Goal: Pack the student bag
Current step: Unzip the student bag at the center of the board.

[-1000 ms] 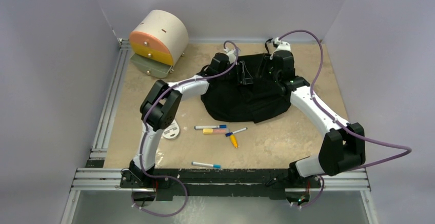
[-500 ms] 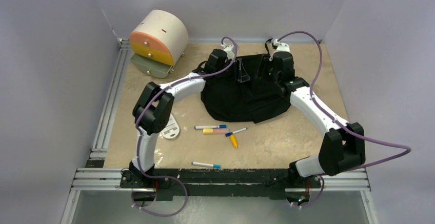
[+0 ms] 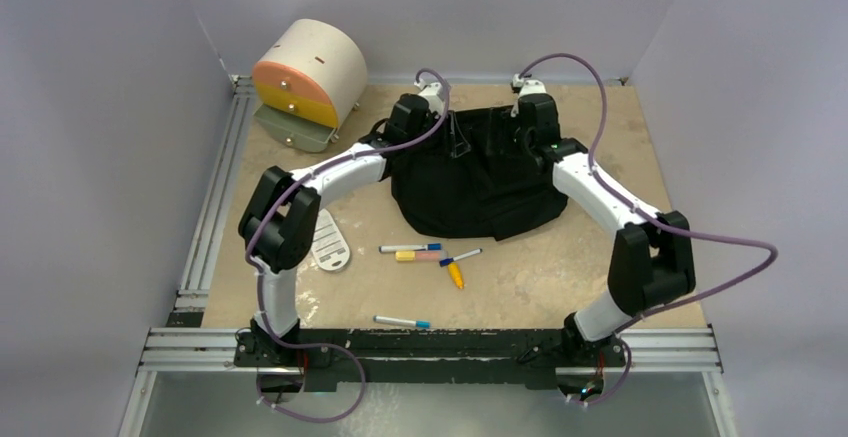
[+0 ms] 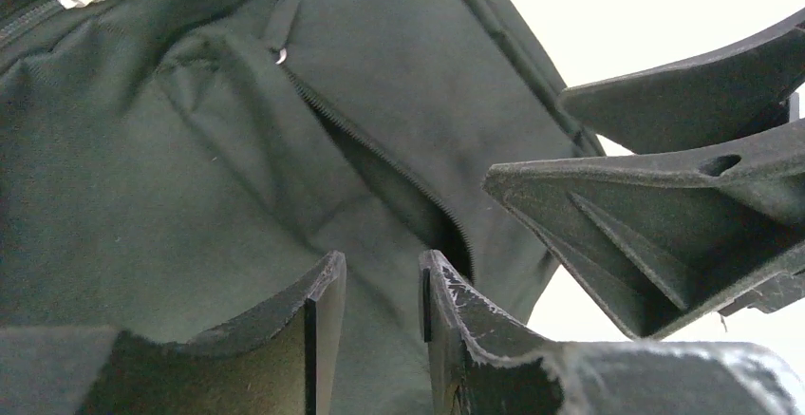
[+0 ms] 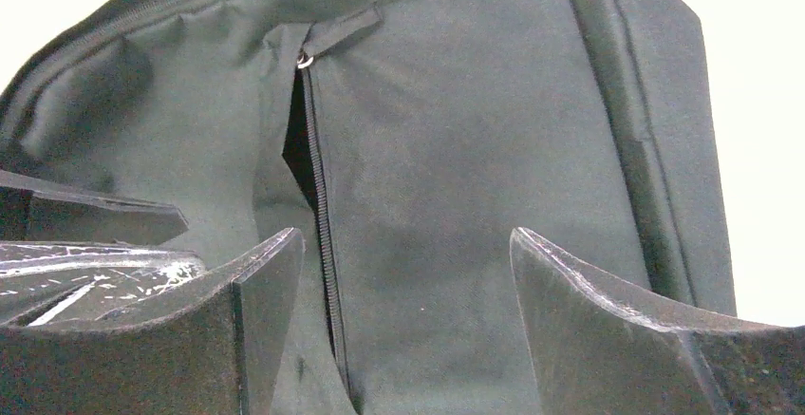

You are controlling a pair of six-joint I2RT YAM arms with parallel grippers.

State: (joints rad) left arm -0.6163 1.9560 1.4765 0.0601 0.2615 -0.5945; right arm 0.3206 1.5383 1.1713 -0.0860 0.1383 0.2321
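Left gripper (image 4: 380, 268) was seen narrowly parted, nothing pinched; right gripper (image 5: 406, 244) was spread wide, nothing held, over a part-open zipper (image 5: 321, 197). Both were poised at the far edge of the black bag (image 3: 470, 192), laid mid-table (image 3: 570, 277), pens (image 3: 425, 253) nearer the arm bases.

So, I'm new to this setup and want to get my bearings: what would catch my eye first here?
The large soft black fabric backpack at the far middle of the table stands out. The left gripper and the right gripper are both close over its part-open zip. A cream-and-orange cylindrical drawer box sits in the far left corner, and coloured marker pens lie loose in front of the bag.
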